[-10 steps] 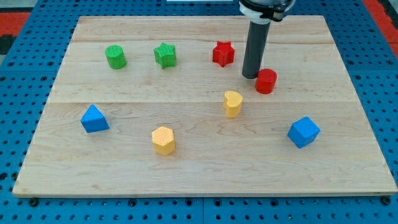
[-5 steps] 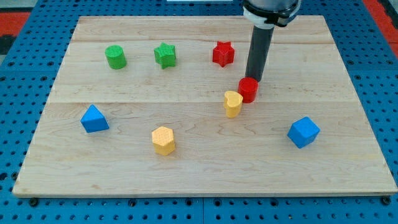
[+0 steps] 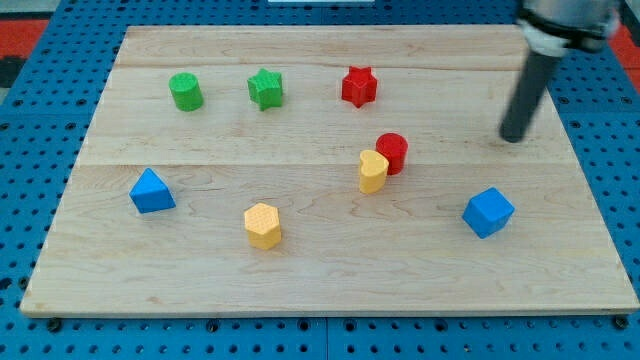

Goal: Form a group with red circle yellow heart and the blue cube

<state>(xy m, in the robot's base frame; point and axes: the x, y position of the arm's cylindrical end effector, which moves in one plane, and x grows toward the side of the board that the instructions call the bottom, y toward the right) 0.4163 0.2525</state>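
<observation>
**Counting eight blocks on the board, tip off to the right**

Eight small blocks sit on the pale wooden board (image 3: 330, 270), which rests on a blue pegboard (image 3: 30, 180). Two greens: green cylinder (image 3: 185, 91), green star (image 3: 265, 88). Two reds: red star (image 3: 359, 86), red circle (image 3: 392, 153). Two yellows: yellow heart (image 3: 373, 171), yellow hexagon (image 3: 263, 225). Two blues: blue triangle (image 3: 151, 191), blue cube (image 3: 488, 212).

All blocks look matte and solid-coloured; board shows plank seams and grain.

Red circle touches yellow heart at the heart's upper right. Blue cube lies well apart from that pair, toward the view's lower right.

My tip (image 3: 514, 138) is blurred, standing beyond the blue cube and well to the right of the red circle, touching no block. Rod is a plain dark cylinder; no fingers to grasp or release anything.
</observation>
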